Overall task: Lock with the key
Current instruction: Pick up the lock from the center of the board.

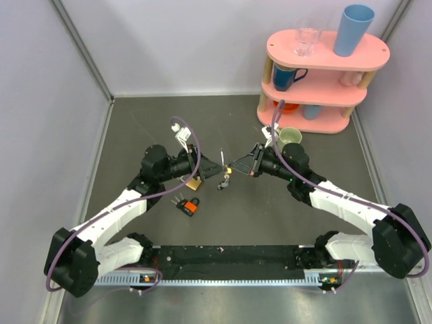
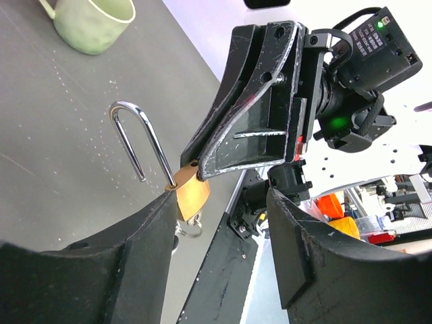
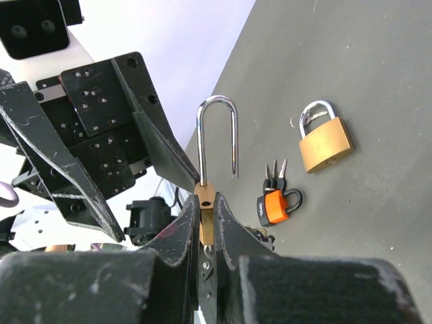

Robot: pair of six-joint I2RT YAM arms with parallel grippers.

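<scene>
The key is one of a small bunch hanging from the bottom of the small brass padlock held in the air. It hangs well away from the orange-and-black padlock. From above, the bunch shows just below the held brass lock, between the grippers.

It looks light, stiff and slick: flat metal hanging free, with little for a finger to grip. My judgement is to pinch it across the broad head end, leaving the blade free. The rest of the bunch will likely drag along and swing.

The right end effector is clenched on the tiny brass padlock, squeezing its smooth body edge-on. That lock's long polished shackle stands upright with one leg free of the body.

The left end effector is released, its scuffed black fingers spread and grasping nothing. One finger sits just beside the brass body; whether it touches I cannot tell.

A large brass padlock with a rounded silver shackle lies apart on the bench, blocky and heavier-looking
</scene>
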